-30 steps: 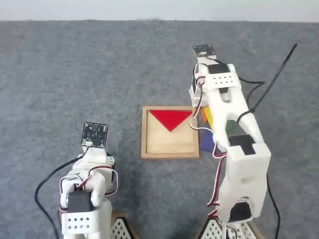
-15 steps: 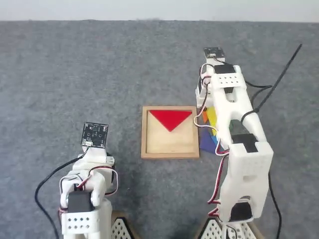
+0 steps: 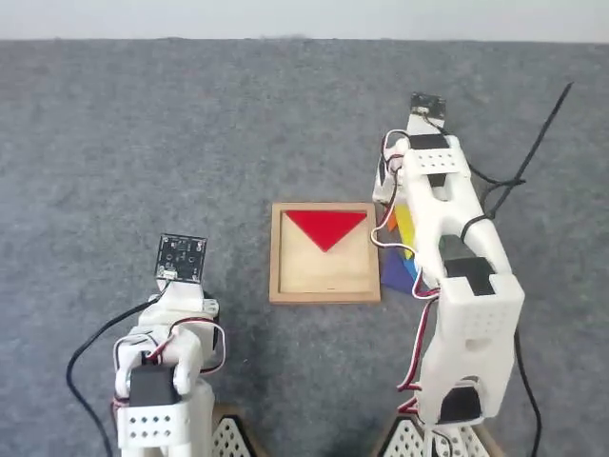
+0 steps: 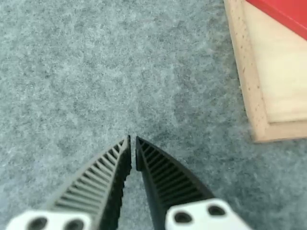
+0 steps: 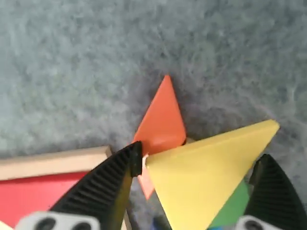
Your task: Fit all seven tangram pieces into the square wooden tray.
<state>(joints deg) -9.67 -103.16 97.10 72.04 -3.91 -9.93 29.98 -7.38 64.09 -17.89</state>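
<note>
1. Tray status: the square wooden tray lies on the grey felt mat between the two arms. One piece, the large red triangle, is seated against the tray's far edge. The rest of the tray floor is bare wood.
2. Loose pieces: the remaining pieces are heaped just beside the tray's right edge, partly under the right arm. The large yellow triangle lies on top, overlapping a small orange triangle and a green piece. A blue-violet piece shows at the near end of the heap.
3. Right gripper: the jaws stand apart and straddle the yellow triangle, one on each side. No clamping is evident.
4. Left gripper: the jaws are together with nothing held, over bare mat near the tray's left corner.
5. Step in hand (judgement): pickup of the second piece, the yellow triangle.
6. Next move (judgement): close the right jaws squarely on the yellow triangle's edges, lift it free of the orange triangle, then carry it to the tray and seat it beside the red triangle. An off-centre grip may drag the pieces beneath.
</note>
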